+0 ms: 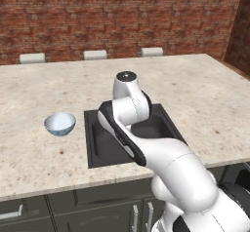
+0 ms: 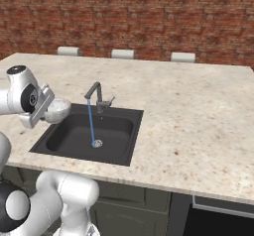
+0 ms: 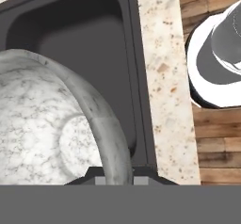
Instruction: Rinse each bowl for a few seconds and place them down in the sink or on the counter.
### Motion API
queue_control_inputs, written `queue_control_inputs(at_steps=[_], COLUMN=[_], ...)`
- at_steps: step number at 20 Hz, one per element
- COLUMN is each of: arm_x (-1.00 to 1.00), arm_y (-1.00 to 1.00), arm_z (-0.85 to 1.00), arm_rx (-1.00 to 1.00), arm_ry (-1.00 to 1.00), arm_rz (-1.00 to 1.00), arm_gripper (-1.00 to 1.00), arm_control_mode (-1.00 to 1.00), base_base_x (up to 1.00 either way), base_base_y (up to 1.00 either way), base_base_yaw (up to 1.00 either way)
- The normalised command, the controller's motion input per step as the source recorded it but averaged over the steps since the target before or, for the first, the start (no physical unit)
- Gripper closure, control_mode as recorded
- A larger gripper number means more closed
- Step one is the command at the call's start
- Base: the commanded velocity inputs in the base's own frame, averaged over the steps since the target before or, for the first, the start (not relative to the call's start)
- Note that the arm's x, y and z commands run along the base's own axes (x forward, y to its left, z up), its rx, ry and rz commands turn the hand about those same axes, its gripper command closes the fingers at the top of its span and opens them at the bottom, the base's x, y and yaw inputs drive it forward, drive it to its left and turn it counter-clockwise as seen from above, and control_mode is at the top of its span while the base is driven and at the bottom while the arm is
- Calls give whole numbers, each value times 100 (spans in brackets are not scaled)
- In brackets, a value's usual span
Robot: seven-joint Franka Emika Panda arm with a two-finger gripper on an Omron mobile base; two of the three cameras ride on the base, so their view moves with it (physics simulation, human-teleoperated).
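Observation:
My gripper (image 2: 48, 109) is shut on the rim of the mottled grey-white bowl (image 2: 57, 110), which hangs tilted over the left end of the black sink (image 2: 74, 136). In the hand view the bowl (image 3: 52, 124) looms large on the left, and its rim runs down between my gripper's (image 3: 117, 180) fingertips, with the sink (image 3: 70, 35) below. The pale blue bowl (image 1: 60, 124) stands upright on the counter (image 1: 195, 89), left of the sink (image 1: 105, 145). A thin stream of water (image 2: 91, 123) runs from the faucet (image 2: 96, 95) to the drain (image 2: 97, 143), to the right of the held bowl.
Three white stool tops (image 1: 95, 54) line the counter's far edge in front of a brick wall. Dark cabinet fronts (image 1: 73, 206) sit below the near edge. The beige counter (image 2: 198, 116) stretches wide to the right of the sink.

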Motion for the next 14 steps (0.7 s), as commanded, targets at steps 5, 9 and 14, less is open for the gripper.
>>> queue_control_inputs(at_steps=[5, 9, 14], arm_x=[38, 33, 26], arm_y=[0, 0, 0], arm_z=[-26, -27, -22], arm_rx=[0, 0, 0], arm_ry=[0, 0, 0], arm_rz=[-3, -3, -3], arm_gripper=[100, 100, 100], arm_control_mode=[-100, -100, -100], base_base_x=[0, 0, 0], base_base_y=[0, 0, 0], base_base_yaw=[0, 0, 0])
